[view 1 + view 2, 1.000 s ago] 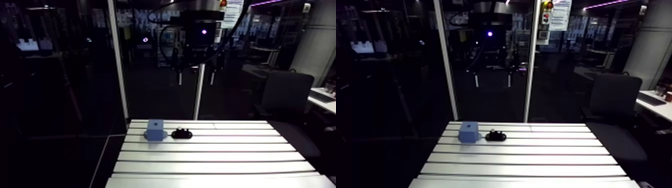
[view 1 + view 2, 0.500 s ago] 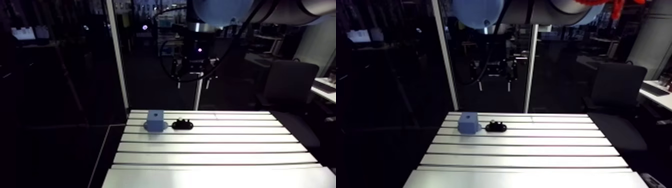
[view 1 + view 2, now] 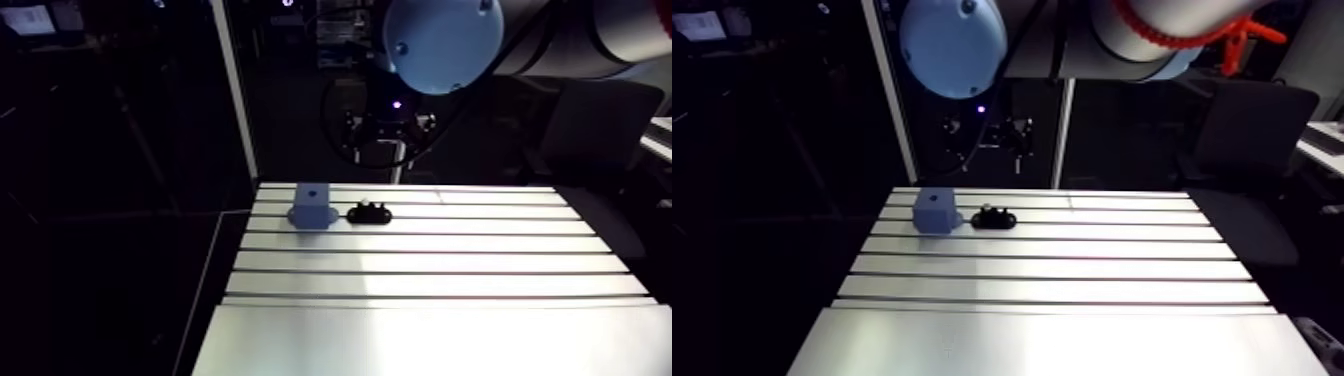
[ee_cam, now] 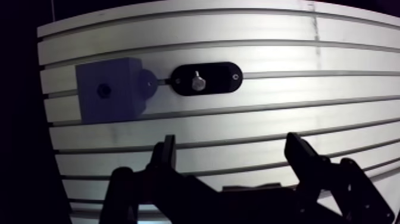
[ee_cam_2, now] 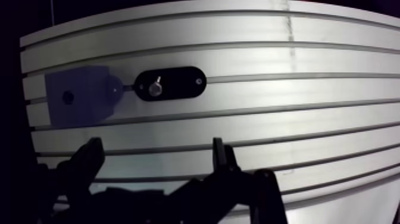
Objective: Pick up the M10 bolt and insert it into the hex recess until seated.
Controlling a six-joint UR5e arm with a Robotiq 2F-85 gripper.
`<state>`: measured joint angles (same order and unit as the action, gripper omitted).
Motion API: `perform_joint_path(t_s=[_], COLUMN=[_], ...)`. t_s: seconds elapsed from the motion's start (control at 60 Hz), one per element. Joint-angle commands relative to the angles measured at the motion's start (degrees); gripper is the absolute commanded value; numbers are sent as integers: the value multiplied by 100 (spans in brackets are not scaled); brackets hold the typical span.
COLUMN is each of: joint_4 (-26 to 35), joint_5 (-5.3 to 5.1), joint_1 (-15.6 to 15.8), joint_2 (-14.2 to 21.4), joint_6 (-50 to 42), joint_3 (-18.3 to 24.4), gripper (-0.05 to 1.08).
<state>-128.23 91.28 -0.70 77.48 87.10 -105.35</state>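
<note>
1. In the arm view, a blue block (image 4: 107,90) sits on the left near the far edge of the counter (image 4: 250,128). It has a small dark hole (image 4: 104,90) in its top face; whether that hole is six-sided cannot be told
2. Just to its right, touching or nearly so, lies a black oval holder (image 4: 220,78). The bolt (image 4: 197,82), bright metal, stands in the middle of it, untouched
3. The jaws are spread wide with nothing between them, hanging above the counter well short of the bolt, which lies ahead of them
4. The bolt should handle as small, stiff and dense, with smooth metal that could slip or tip. It is best taken squarely across the part standing out of the holder, lifted straight up and kept upright for the block's hole
</note>
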Motion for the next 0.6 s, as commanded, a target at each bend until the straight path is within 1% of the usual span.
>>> perform_joint_path(t_s=[0.017, 0.233, 0.367, 0.6], joint_4=[-549, -702, -862, -1029], joint_5=[-9, -18, -43, -36], joint_1=[26, 52, 94, 113], joint_2=[-304, -437, -568, -780], joint_6=[39, 48, 57, 171], joint_3=[-67, -69, -61, -61], gripper=[1, 2, 2, 4])
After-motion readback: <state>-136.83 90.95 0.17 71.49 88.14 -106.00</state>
